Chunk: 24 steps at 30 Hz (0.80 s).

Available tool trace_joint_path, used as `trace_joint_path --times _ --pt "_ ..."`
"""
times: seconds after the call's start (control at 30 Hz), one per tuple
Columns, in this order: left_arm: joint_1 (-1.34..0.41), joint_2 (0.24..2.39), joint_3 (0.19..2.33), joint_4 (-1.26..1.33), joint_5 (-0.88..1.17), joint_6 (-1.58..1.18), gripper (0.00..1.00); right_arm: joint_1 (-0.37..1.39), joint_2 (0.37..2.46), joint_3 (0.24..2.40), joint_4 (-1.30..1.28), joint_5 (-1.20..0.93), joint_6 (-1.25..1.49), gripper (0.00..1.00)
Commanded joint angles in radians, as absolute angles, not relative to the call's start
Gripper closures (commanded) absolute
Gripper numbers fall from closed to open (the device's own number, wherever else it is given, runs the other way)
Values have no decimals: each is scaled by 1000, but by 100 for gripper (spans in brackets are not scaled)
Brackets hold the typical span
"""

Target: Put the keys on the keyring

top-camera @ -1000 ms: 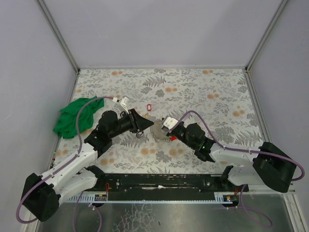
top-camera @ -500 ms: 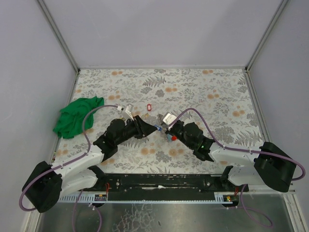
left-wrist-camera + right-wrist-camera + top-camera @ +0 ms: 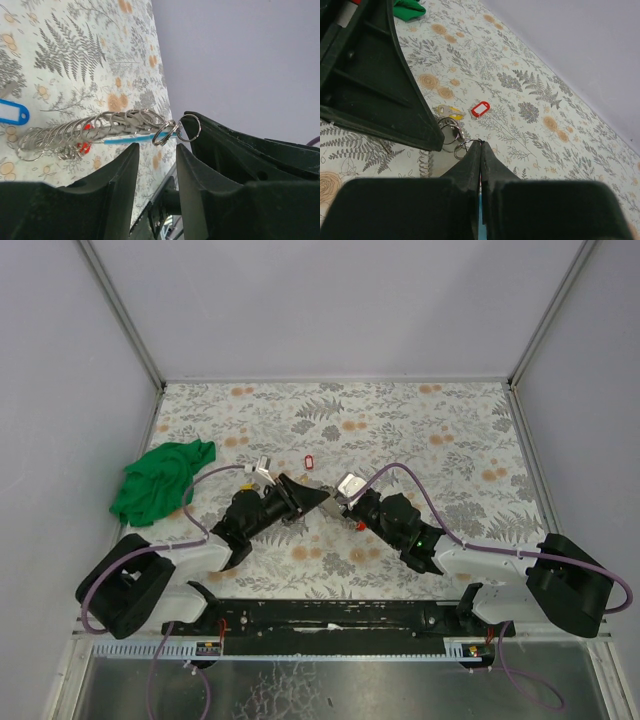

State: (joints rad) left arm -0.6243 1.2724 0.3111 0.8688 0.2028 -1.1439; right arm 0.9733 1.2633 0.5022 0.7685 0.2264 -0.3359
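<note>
Top external view: both arms are pointing toward the middle of the table (image 3: 450, 430), with their tips meeting nose to nose.

- The right gripper (image 3: 481, 146) is pressing its jaws fully together and pinching the keyring (image 3: 189, 127) by its rim. The ring is sticking out from the fingertips toward the left arm.
- A string of linked rings (image 3: 75, 134) is hanging off that ring. Keys with red tags are lying on the table behind it, and a blue strip is running along it.
- The left gripper (image 3: 156, 146) is holding its jaws partly spread, just beside the string. In the left wrist view nothing is sitting between its fingers. Whether a fingertip is touching the rings cannot be told; it is possibly grazing them.
- A blue tag (image 3: 10, 111) is lying apart from the string, apparently flat on the table.
- A red tag (image 3: 309, 461) is lying on the table just far of the grippers, with a brass-coloured key (image 3: 445, 110) just beside it.
- A green cloth (image 3: 160, 480) is lying bunched near the left edge.
</note>
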Motion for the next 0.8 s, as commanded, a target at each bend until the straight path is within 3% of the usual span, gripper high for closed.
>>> trace_joint_path --times 0.0,0.57,0.77 --pt "-620 1328 295 1121 240 -1237 66 984 1235 530 816 245 -315 100" --pt "-621 1350 285 1147 223 -1261 71 984 1233 531 807 241 -301 100" --pt "-624 1362 290 1135 224 -1251 79 984 1233 532 806 237 -299 100"
